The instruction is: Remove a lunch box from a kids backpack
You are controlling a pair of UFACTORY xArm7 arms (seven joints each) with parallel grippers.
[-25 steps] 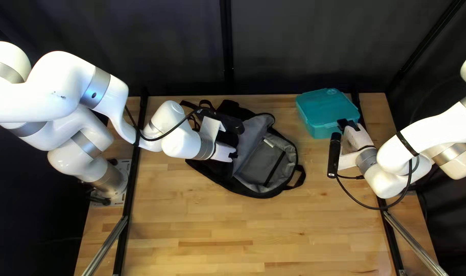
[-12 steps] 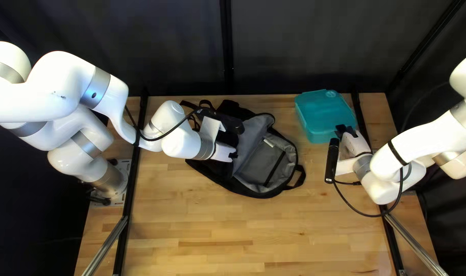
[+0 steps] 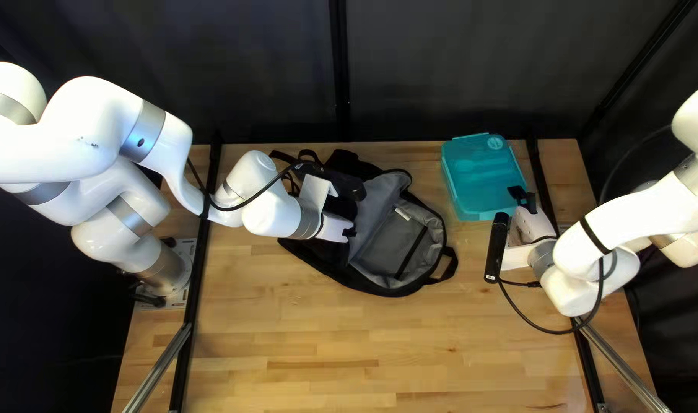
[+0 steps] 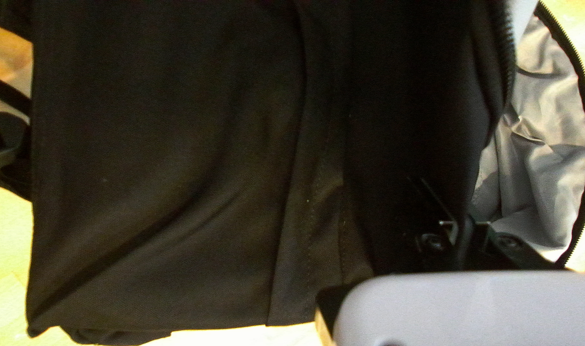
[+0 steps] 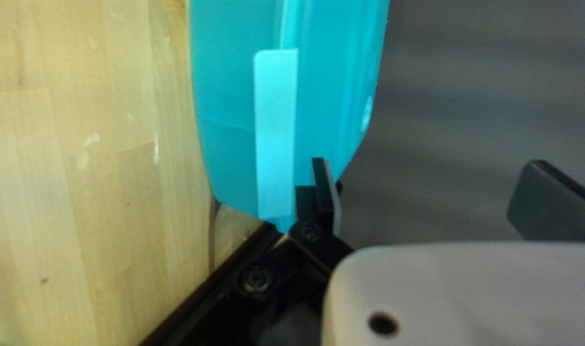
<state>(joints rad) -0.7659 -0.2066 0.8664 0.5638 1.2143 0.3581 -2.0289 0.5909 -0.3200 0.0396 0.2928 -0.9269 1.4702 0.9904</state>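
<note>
Our left claw pinched the backpack, probably to steady it; our right claw, fingers apart, likely let the lunch box rest clear.

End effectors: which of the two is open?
The right end effector, beside the lunch box: its fingers stand apart; the left one grips the backpack.

Robot lab, by the look: wooden bench, white left arm at its left edge, white right arm at its right edge, dark curtain and black post behind it.
</note>
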